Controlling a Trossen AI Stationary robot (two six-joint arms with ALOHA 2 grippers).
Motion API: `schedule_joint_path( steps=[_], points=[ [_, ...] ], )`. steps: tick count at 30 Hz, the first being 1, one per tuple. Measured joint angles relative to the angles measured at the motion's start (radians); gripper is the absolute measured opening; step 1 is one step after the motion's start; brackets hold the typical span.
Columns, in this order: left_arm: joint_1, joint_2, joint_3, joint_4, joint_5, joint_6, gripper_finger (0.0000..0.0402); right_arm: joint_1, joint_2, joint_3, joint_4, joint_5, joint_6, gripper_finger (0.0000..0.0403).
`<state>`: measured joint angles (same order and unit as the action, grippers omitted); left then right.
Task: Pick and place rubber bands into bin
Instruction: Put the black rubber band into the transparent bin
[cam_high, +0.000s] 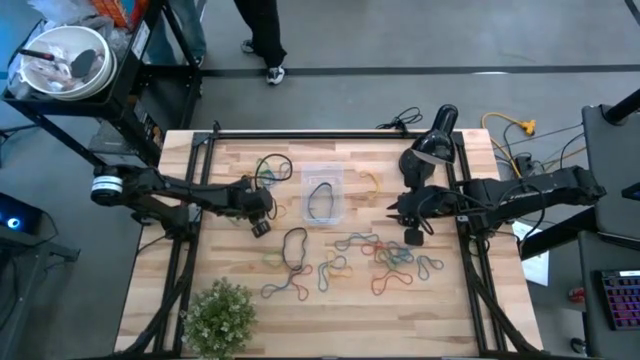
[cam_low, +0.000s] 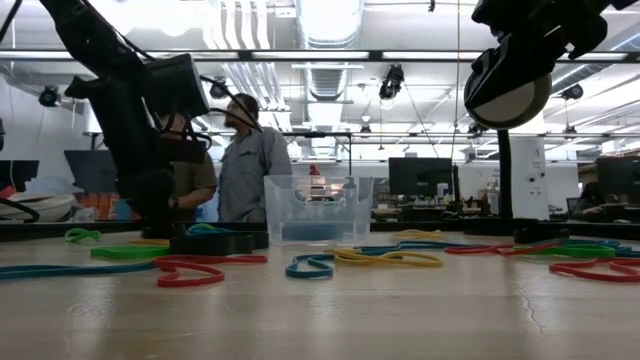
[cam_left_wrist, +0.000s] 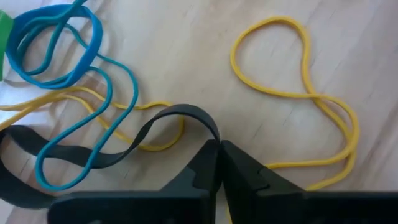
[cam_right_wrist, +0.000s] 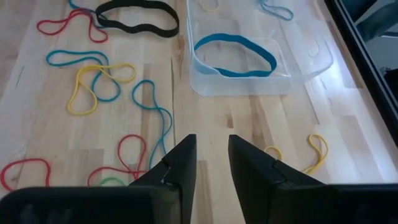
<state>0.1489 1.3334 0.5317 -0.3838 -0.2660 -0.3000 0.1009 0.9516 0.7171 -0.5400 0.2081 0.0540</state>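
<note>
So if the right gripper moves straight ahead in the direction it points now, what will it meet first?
Probably the bin, at its near wall: it lies straight ahead of the right gripper, with bare table between. How high the gripper hangs is unclear.

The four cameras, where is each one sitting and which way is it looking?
High view: above the table, looking straight down; both arms, left gripper and right gripper show.
Low view: at tabletop height, looking level across at the bin; arms hang in from above.
Left wrist view: on the left arm, looking down past its shut fingers at a black band.
Right wrist view: on the right arm, past its open fingers.
Shared: the right wrist and high views both show the blue band inside the bin.
</note>
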Motion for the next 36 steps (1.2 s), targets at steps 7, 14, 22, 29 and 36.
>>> schedule_joint_path(
  steps=[7,14,22,29,36],
  points=[
    [-0.023,-0.081,0.061,0.001,0.068,0.002,0.0,0.0,0.0,-0.014,0.024,0.0,-0.001,0.0078],
    [-0.056,-0.228,0.137,0.006,0.079,0.041,0.0,0.0,0.0,-0.032,0.088,0.0,-0.027,0.0069],
    [-0.119,-0.336,0.17,0.208,0.08,0.198,0.0,0.0,0.0,-0.054,0.139,0.001,-0.039,0.0071],
    [-0.132,-0.277,0.194,0.405,0.081,0.335,0.0,0.0,0.001,-0.065,0.163,0.001,-0.042,0.0071],
    [-0.129,-0.093,0.252,0.59,0.139,0.439,0.0,0.0,0.001,-0.066,0.178,0.001,-0.046,0.0063]
  ],
)
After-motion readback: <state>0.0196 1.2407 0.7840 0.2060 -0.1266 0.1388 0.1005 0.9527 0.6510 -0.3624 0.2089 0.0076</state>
